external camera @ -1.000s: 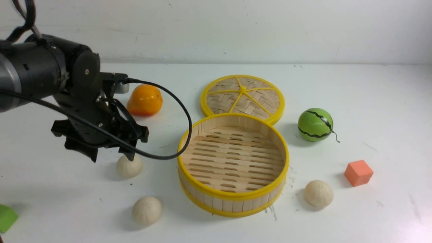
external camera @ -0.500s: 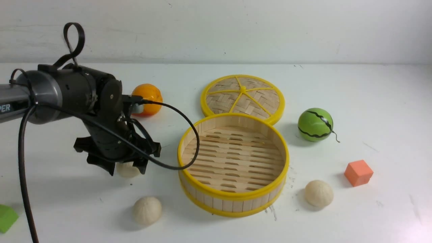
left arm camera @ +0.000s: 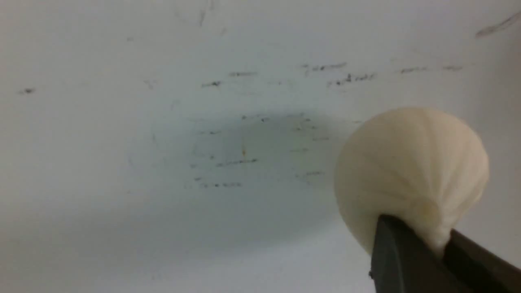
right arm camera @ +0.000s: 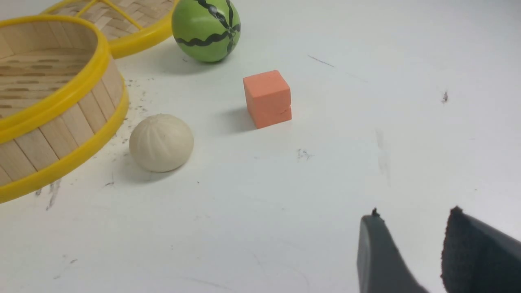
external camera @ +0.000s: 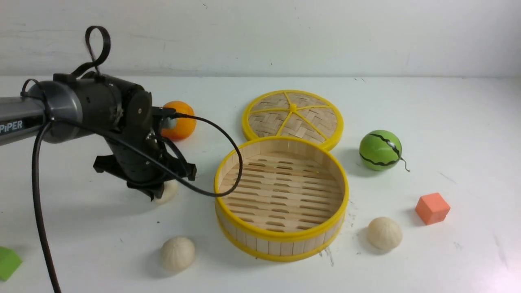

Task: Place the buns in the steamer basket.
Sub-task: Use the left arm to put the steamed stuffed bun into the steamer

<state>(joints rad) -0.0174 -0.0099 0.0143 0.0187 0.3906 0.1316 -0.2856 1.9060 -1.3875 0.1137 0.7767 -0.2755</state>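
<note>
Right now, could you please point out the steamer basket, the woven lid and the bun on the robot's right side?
steamer basket (external camera: 276,245), front view, near slatted wall.
woven lid (external camera: 311,122), front view, woven panel.
right-side bun (external camera: 384,232), front view, its middle.

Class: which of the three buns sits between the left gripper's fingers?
The bun beside the steamer basket's left wall, nearest the orange fruit; the other two lie untouched.

A cream bun (right arm camera: 161,142) sits on the white bench (right arm camera: 366,81), just beside the yellow-rimmed wall of the steamer basket (right arm camera: 61,101). Farther off are an orange cube (right arm camera: 267,98), a green watermelon ball (right arm camera: 206,29) and the woven lid (right arm camera: 134,36). The right tool (right arm camera: 414,211) hangs with its dark fingers apart, holding nothing.
</note>
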